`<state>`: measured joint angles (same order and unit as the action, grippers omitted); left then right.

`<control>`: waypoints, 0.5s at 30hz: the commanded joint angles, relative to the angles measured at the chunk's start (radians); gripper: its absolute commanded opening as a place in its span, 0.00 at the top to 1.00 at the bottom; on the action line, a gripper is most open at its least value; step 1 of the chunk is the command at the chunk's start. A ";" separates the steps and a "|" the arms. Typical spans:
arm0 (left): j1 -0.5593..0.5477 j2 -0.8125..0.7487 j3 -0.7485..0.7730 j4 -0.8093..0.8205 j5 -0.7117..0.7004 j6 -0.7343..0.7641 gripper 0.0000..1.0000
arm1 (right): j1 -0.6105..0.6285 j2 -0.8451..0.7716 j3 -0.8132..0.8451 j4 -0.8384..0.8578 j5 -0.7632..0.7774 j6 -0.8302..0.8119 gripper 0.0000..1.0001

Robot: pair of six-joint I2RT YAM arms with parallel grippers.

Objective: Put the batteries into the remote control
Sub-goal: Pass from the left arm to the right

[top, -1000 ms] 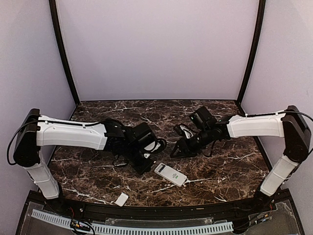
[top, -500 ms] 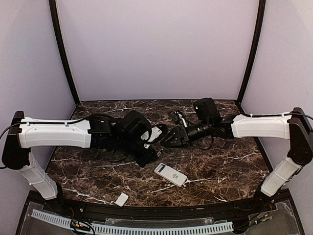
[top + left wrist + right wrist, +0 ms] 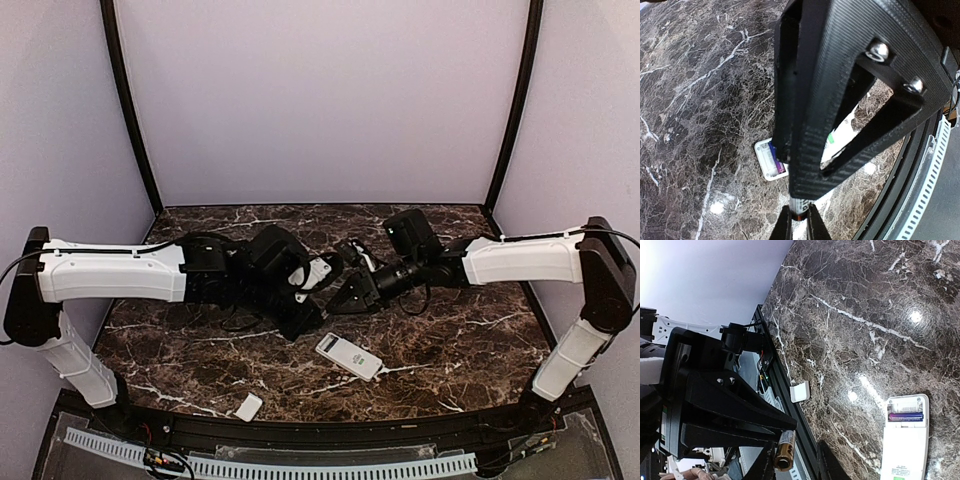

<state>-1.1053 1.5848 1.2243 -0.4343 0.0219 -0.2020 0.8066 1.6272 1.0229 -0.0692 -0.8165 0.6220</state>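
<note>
Battery, slim pale coppery-tipped cylinder (image 3: 784,454), hangs mid-air pinched by left gripper (image 3: 796,192), right gripper (image 3: 796,452) straddling it, clamp state unclear; if left releases early it could drop and roll off the dark marble table (image 3: 850,315).

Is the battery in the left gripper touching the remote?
Apart. In the right wrist view the battery, pinched by the left gripper, is well clear of the remote, with bare marble between them.
</note>
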 commanded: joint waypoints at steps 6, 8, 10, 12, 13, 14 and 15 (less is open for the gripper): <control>-0.005 -0.023 0.007 0.013 0.004 0.011 1.00 | 0.011 0.024 0.031 0.025 -0.023 -0.006 0.80; -0.005 -0.022 0.008 0.014 0.003 0.012 1.00 | 0.011 0.028 0.031 0.032 -0.031 -0.002 0.85; -0.004 -0.022 0.007 0.014 0.003 0.012 1.00 | 0.011 0.029 0.034 0.031 -0.035 -0.004 0.90; -0.004 -0.024 0.006 0.014 0.001 0.014 1.00 | 0.012 0.027 0.034 0.033 -0.042 -0.004 0.96; -0.005 -0.025 0.005 0.015 0.000 0.014 1.00 | 0.012 0.027 0.034 0.036 -0.046 -0.002 0.99; -0.004 -0.025 0.003 0.016 -0.002 0.016 1.00 | 0.011 0.028 0.033 0.038 -0.051 -0.001 1.00; -0.004 -0.029 -0.001 0.016 -0.006 0.016 1.00 | 0.011 0.027 0.034 0.038 -0.055 0.001 1.00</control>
<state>-1.1053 1.5848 1.2243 -0.4347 0.0212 -0.2012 0.8074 1.6402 1.0370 -0.0536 -0.8413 0.6281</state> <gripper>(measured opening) 0.070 0.063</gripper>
